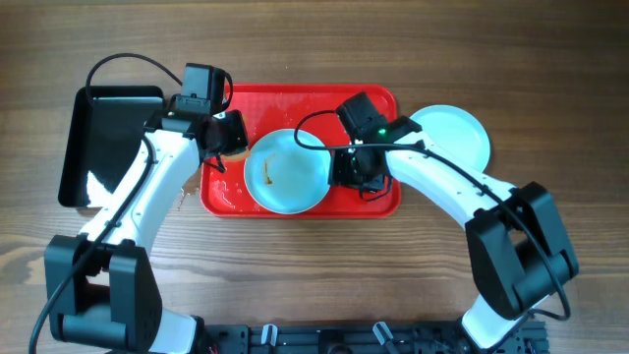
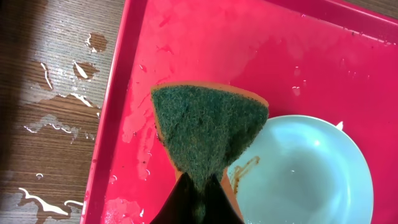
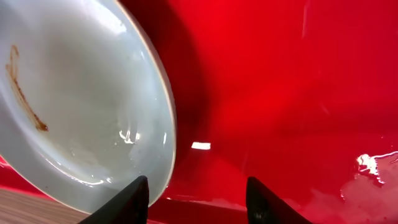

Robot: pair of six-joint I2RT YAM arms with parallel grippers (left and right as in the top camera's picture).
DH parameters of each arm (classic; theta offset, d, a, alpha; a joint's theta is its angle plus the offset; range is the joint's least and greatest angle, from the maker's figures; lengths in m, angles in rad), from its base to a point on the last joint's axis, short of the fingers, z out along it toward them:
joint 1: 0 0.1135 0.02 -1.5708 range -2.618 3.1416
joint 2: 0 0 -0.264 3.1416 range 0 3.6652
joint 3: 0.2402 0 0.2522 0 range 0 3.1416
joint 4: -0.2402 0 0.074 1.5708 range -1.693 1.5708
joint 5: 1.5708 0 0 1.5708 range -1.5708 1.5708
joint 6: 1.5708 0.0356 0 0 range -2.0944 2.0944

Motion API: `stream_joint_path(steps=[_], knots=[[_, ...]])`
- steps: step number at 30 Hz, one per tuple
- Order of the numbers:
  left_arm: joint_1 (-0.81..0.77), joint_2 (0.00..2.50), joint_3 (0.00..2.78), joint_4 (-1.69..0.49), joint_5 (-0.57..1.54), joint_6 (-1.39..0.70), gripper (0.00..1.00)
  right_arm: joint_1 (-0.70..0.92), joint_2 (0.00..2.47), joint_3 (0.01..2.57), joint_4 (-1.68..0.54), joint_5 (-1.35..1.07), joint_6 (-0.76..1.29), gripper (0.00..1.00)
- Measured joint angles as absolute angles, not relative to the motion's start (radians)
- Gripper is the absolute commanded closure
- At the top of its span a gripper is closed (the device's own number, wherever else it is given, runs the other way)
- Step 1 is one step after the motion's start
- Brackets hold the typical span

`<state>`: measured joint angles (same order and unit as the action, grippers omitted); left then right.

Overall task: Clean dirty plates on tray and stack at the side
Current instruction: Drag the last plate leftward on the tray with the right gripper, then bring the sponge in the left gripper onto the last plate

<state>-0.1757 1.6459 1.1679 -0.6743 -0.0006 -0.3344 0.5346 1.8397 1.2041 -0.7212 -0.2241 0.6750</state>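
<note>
Tray: red, wet, mid-table.
Dirty plate: lying on tray, left of centre.
Side plate: on the wood, just off tray's right end.
Sponge: green face, pinched in left gripper, over tray's left part; dirty plate just to its right.
Right gripper: fingers spread, empty, beside plate's right rim.
Brown streak: on plate's sponge-ward side; left arm likely nearer.
</note>
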Motion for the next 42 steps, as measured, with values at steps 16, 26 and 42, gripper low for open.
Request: stream_joint_path(steps=[16, 26, 42], knots=[[-0.176, 1.646, 1.168, -0.682, -0.001, -0.334, 0.96, 0.564, 1.840, 1.204, -0.736, -0.224, 0.667, 0.38], [-0.176, 1.646, 1.168, -0.682, -0.001, -0.334, 0.96, 0.616, 1.840, 1.204, -0.571, -0.120, 0.429, 0.31], [-0.176, 1.646, 1.168, -0.682, -0.001, -0.334, 0.96, 0.580, 1.913, 1.205, -0.313, -0.029, 0.372, 0.56]])
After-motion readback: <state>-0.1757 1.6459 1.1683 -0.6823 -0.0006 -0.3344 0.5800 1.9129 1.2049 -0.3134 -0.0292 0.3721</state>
